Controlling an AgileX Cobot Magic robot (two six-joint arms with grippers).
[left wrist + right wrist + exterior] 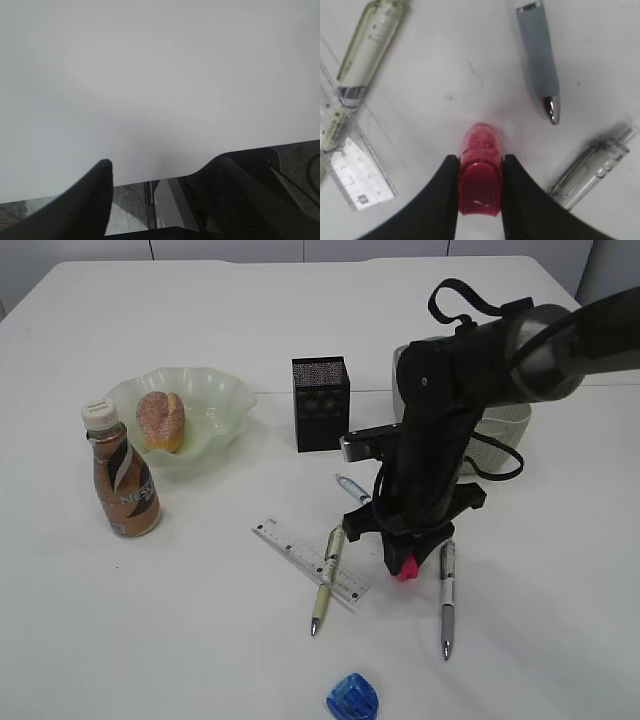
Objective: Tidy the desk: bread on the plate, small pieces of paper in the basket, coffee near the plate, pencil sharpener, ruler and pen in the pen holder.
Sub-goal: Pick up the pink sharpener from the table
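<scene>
Right gripper [480, 190] is clamped on a red pencil sharpener [480, 172], both fingers [445, 195] pressed against its sides, sharpener down at the desk [200, 640] surface among the pens, right of centre. Left gripper [160, 200] is spread wide with nothing between the fingers, hovering over bare tabletop at the desk edge.

Bread [160, 420] sits in the plate [225, 400], left side toward the back. Coffee [122, 475] stands upright just in front of the plate. Pen holder [320, 403] is mid-desk, upright. Basket [500, 425] is right of it, mostly hidden behind the right arm.

Ruler [310, 560] lies flat in front of the pen holder, a yellow-green pen [327, 580] crossing over it. Grey pen [447, 600] lies right of the gripper, a clear pen [352, 488] behind it. Blue sharpener [352, 698] sits at the front edge.
</scene>
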